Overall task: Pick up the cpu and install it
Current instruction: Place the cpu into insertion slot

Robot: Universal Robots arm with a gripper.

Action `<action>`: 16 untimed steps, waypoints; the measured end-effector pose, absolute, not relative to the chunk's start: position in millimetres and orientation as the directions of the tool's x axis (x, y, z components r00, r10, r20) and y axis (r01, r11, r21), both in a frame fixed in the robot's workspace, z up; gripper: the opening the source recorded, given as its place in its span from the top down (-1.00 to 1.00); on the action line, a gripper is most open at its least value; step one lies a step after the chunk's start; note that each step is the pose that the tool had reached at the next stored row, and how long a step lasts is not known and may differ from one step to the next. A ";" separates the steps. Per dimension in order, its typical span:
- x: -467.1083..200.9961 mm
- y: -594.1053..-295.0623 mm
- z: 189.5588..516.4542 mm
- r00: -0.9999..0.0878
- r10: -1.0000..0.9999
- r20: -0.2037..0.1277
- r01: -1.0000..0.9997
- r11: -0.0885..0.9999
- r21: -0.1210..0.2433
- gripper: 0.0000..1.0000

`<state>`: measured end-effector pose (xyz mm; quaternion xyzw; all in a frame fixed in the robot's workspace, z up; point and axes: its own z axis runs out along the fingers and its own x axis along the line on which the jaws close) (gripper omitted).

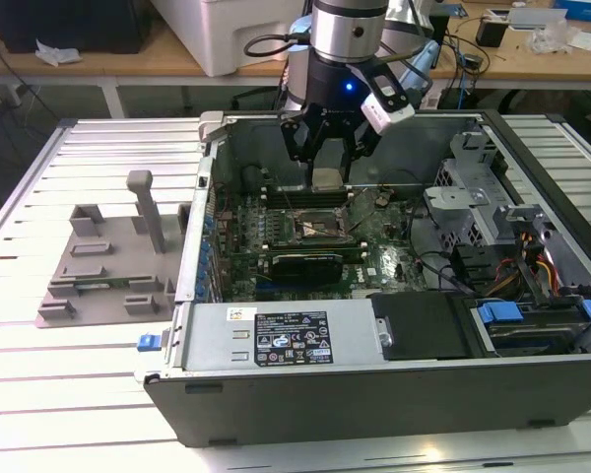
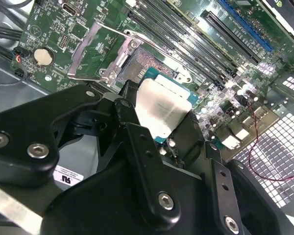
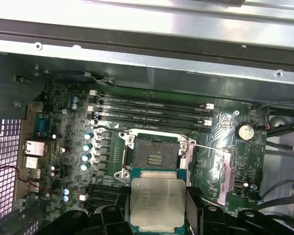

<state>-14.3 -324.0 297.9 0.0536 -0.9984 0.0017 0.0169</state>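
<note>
My gripper (image 1: 329, 168) hangs inside the open computer case, shut on the cpu (image 1: 327, 179), a flat square chip with a silver top and a green rim. In both wrist views the cpu (image 3: 157, 201) (image 2: 159, 108) sits level between the two black fingers (image 3: 116, 215), gripped at opposite edges. It is held above the motherboard, just off to one side of the open socket (image 3: 154, 156) (image 1: 320, 230) (image 2: 147, 61). The socket's metal cover plate (image 3: 218, 169) (image 2: 90, 49) is flipped back, leaving the contact bed bare.
Memory slots (image 3: 152, 111) run along the socket's far side. A long black card (image 1: 305, 264) lies across the board toward the exterior view's front. Drive cage and cables (image 1: 492, 236) fill the exterior view's right; a grey fixture (image 1: 108, 266) stands outside the case on the left.
</note>
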 end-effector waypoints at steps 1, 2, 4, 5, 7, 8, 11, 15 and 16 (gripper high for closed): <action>-14.1 -323.9 297.8 -0.994 -0.100 0.034 -0.100 0.995 -0.003 -0.09; -14.1 -324.0 297.9 -0.995 -0.097 0.034 -0.097 0.995 -0.003 -0.09; -14.1 -324.0 297.9 -0.996 -0.081 0.034 -0.082 0.997 -0.006 -0.09; -14.1 -324.0 297.9 -0.997 -0.068 0.034 -0.069 0.998 -0.006 -0.09; -14.1 -323.9 297.9 -0.999 -0.040 0.034 -0.040 0.999 -0.006 -0.09; -14.1 -324.0 297.9 -0.999 -0.013 0.034 -0.013 1.000 -0.006 -0.09; -14.1 -324.0 297.9 -0.999 0.034 0.034 0.033 0.999 -0.007 -0.09; -14.1 -324.0 297.9 -0.995 0.095 0.034 0.095 0.995 -0.008 -0.09; -14.1 -324.0 297.9 -0.990 0.135 0.034 0.134 0.991 -0.010 -0.09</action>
